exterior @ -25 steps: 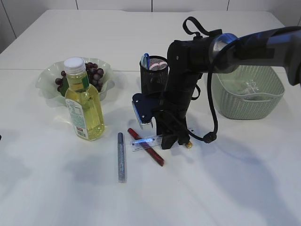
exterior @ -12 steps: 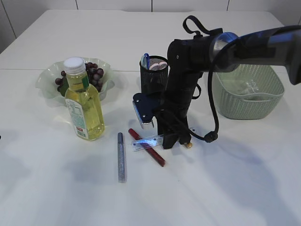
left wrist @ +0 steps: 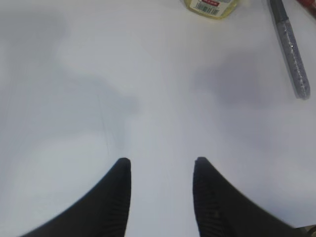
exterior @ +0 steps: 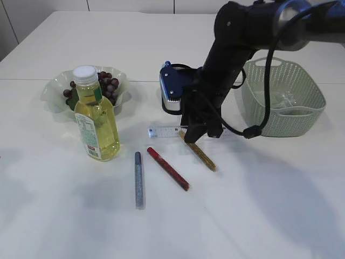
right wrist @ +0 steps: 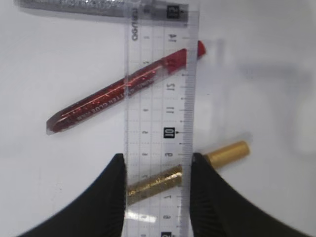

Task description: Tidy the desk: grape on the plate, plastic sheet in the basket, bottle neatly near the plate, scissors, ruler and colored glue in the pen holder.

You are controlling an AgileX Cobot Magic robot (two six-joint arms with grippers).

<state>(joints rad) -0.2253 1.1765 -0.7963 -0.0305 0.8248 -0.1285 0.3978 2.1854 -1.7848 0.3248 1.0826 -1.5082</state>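
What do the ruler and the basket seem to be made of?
The ruler looks like clear, glossy plastic: the glue sticks show through it, behind its printed scale. The basket looks like matte pale-green moulded plastic with a perforated, woven-style wall, though the exact material is not certain.

Desk count: three glue sticks, and one each of ruler, bottle, plate, basket and pen holder.

Taking the bottle (exterior: 96, 115) as the landmark, the single one here, yellow with a white cap: one plate (exterior: 53, 93) sits just behind it with one bunch of grapes (exterior: 107, 82). Three glue sticks lie to its right: one silver (exterior: 139, 179) nearest, one red (exterior: 168, 168) next, one gold (exterior: 200, 152) farthest. One clear ruler (exterior: 163, 131) is up off the table to the bottle's right. One black mesh pen holder (exterior: 183, 73) stands behind and right of the bottle, mostly hidden by the arm. One green basket (exterior: 308, 110) sits far right, with one clear plastic sheet (exterior: 284, 100) inside.
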